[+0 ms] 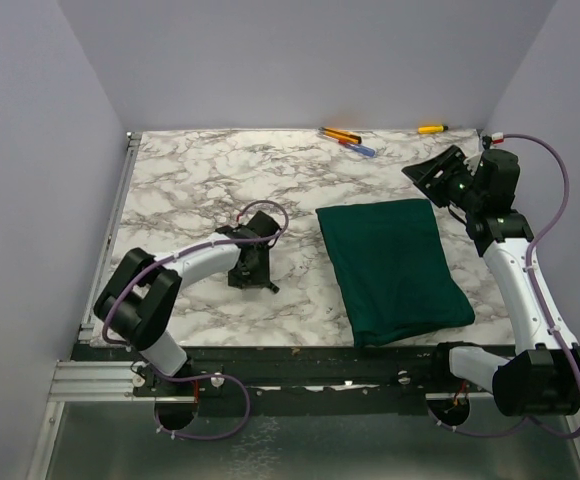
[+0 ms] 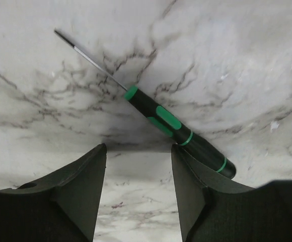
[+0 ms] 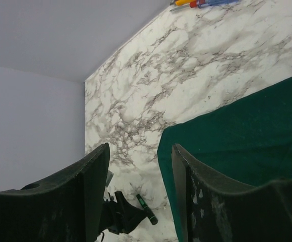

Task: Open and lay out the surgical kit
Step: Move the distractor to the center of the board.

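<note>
**Kit wrap lies folded shut, both hands open and away from it**

The green cloth wrap lies flat on the marble tabletop. It is folded closed into a rough rectangle, so nothing inside it shows.

The left hand hangs low over the tabletop, well apart from the wrap on its left side. Its 2 fingers stand apart with nothing between them. A green-and-black screwdriver lies on the marble just past the fingertips. Its handle runs close by the tip of 1 finger, and its thin shaft points away from the hand.

The right hand is raised above the tabletop near the wrap's far right corner, clear of the cloth. Its fingers are also spread and hold nothing.

Beyond the wrap's far edge, near the back wall, lie 2 hand tools close together. A yellow-handled tool lies further to their right.
</note>
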Motion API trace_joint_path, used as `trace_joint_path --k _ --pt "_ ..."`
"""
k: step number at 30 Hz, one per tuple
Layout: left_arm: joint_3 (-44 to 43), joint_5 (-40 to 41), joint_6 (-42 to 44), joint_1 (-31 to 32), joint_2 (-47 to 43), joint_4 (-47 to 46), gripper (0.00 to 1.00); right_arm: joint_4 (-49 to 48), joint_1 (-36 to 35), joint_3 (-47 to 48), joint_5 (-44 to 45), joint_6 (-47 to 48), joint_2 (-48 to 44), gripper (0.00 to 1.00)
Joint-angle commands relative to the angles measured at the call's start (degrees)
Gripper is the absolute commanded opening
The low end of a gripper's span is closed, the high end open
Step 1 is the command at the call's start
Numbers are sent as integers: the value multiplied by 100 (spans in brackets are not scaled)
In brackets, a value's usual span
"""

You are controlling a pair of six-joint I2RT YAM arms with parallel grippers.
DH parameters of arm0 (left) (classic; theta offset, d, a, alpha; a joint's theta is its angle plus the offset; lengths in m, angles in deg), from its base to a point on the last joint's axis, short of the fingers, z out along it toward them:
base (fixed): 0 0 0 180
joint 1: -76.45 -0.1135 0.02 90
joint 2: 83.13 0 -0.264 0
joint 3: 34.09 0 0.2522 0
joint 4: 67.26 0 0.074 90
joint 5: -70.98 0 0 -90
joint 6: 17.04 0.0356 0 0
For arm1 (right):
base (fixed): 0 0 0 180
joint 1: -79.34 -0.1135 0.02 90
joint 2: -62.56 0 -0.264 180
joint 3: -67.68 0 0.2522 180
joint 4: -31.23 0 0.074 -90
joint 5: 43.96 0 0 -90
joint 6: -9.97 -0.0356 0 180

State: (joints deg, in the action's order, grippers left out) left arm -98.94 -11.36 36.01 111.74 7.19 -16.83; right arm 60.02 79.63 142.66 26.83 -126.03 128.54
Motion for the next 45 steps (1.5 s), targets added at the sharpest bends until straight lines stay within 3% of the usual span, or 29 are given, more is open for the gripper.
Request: trace_joint_path --k 1,11,23,34,39,45 --pt "-377 608 331 1 738 -796 56 -114 -30 54 315 120 3 56" --pt "-2038 739 449 -197 2363 -881 60 -42 -30 41 742 417 38 57" --pt "-4828 598 740 -999 4203 -816 60 134 -30 335 1193 855 534 59" --pt "-7731 400 1850 -1688 5828 -749 64 82 -30 600 1252 985 960 60" --pt "-8426 -40 1996 -1814 5789 -746 65 309 -30 881 1236 1029 1139 60" --pt "-7726 -821 2052 -1815 4519 -749 66 1104 -30 1277 1711 1056 1204 63"
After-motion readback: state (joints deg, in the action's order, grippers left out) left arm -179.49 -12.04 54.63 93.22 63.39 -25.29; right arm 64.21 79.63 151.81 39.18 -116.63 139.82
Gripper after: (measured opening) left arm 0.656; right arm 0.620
